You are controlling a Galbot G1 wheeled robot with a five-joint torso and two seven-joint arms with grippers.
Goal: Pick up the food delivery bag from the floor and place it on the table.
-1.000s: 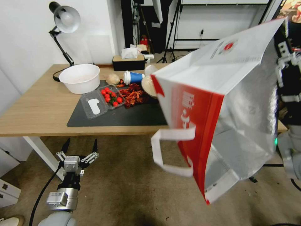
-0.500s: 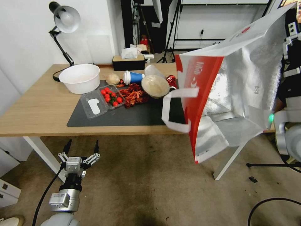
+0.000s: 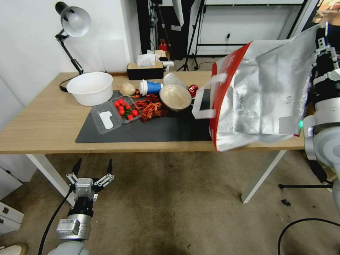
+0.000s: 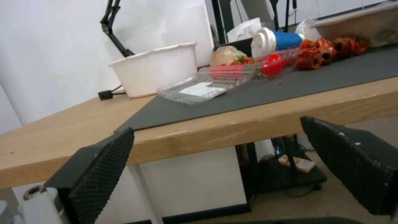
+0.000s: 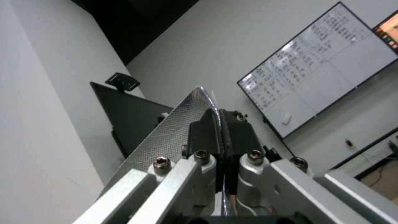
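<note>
The food delivery bag hangs tilted over the right end of the table. Its silver lining faces me, its red side and a white strap handle point left. Its lower edge overlaps the table's front edge; I cannot tell whether it touches the top. My right gripper holds it from the upper right. In the right wrist view this gripper is shut on the bag's foil rim. My left gripper stands open at about tabletop height, in front of the table's edge; the left wrist view shows the same gripper with nothing between its fingers.
On the dark mat lie a clamshell of tomatoes, red food, a covered bowl and a blue cup. A white tub, a lamp and a tissue box stand farther back.
The bag has moved away from me, from in front of the table's edge to over its right end, uncovering the covered bowl. The left arm stays put.
</note>
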